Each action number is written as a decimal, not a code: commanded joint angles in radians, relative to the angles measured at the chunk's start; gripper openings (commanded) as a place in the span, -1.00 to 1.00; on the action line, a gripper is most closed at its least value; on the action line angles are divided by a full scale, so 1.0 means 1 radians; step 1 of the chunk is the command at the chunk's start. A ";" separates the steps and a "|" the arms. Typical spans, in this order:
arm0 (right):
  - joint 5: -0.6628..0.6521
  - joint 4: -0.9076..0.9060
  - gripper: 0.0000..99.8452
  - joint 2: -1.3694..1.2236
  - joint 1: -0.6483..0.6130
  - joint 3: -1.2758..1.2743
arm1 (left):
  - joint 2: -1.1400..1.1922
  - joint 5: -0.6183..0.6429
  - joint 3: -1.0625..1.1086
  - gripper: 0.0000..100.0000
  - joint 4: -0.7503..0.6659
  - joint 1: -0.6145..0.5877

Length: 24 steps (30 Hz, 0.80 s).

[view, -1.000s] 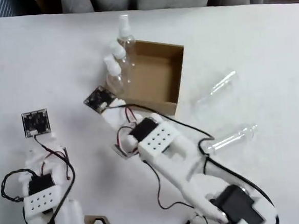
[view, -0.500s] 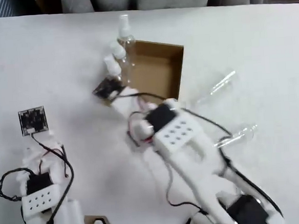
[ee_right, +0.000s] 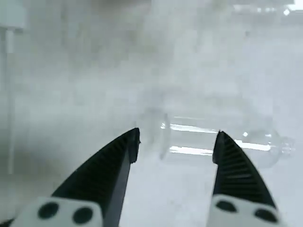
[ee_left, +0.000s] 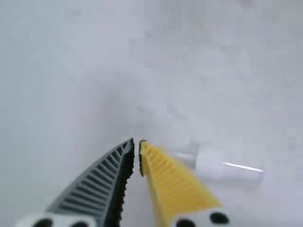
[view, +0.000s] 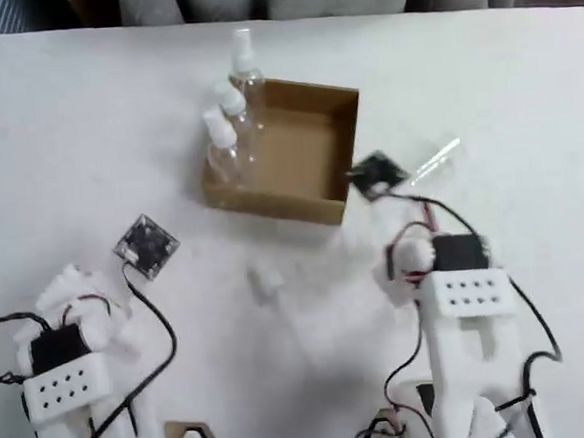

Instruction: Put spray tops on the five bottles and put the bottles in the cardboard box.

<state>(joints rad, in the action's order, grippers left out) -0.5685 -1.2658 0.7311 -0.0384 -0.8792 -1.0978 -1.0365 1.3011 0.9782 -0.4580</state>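
**Worktop** (view: pixel 85 123): white surface. Open room lies across the upper left, along the far right edge and in the strip below the cardboard box (view: pixel 297 148).

**Cardboard box:** upper centre of the high view, open side up, brown floor showing. Its lower right corner is near the right arm (view: pixel 465 302).

**Capped bottles** (view: pixel 232 108): three clear bottles with white spray tops stand upright in a line at the box's left wall. Whether they are inside the wall or just outside it cannot be told.

**Loose spray top** (view: pixel 266 279): lies on the worktop below the box, between the two arms.

**Clear bottle** (view: pixel 436 157): lies tilted on the worktop right of the box, partly behind the right arm's camera board.

**Left arm** (view: pixel 60 371): lower left of the high view, forearm angled up and to the right. The left pincer (ee_left: pixel 137 144) has its grey and yellow fingers together, with nothing between them. A white spray top lies on its side just beside the yellow finger; contact cannot be told.

**Right arm:** lower right of the high view, pointing up the frame. The right pincer (ee_right: pixel 177 138) has its black fingers apart. An uncapped bottle (ee_right: pixel 246 142) lies on its side across the gap beyond the tips, ungripped. This is a second clear bottle, not the one beside the box
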 commanded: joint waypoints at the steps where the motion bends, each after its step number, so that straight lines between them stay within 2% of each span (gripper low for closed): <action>1: -0.072 0.070 -0.58 0.022 0.116 -0.026 | -0.024 -0.051 -0.107 -0.76 0.014 0.036; 5: -0.135 0.082 -0.58 0.021 0.246 -0.029 | -0.033 -0.055 -0.130 -0.60 0.008 0.050; 8: -0.160 0.090 -0.58 0.027 0.377 0.011 | -0.045 -0.074 -0.143 -0.62 0.014 0.050; 13: -0.230 0.097 -0.58 0.021 0.595 0.091 | -0.044 -0.290 -0.152 -0.65 0.130 0.056; 15: -0.275 0.143 -0.58 0.019 0.664 0.086 | -0.044 -0.448 -0.180 -0.63 0.238 0.041; 18: -0.308 0.226 -0.58 0.019 0.728 0.046 | -0.050 -0.815 -0.222 -0.57 0.434 -0.036; 20: -0.334 0.277 -0.58 0.019 0.748 0.003 | -0.050 -1.017 -0.245 -0.56 0.503 -0.068; 22: -0.365 0.344 -0.58 0.019 0.768 -0.052 | -0.045 -1.102 -0.247 -0.56 0.509 -0.068; 24: -0.381 0.414 -0.58 0.019 0.796 -0.100 | -0.045 -1.102 -0.247 -0.56 0.494 -0.058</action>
<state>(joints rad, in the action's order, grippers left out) -0.9198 -0.9421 0.7327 0.7135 -0.9513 -1.1285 -2.0016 1.1093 1.4630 -0.5132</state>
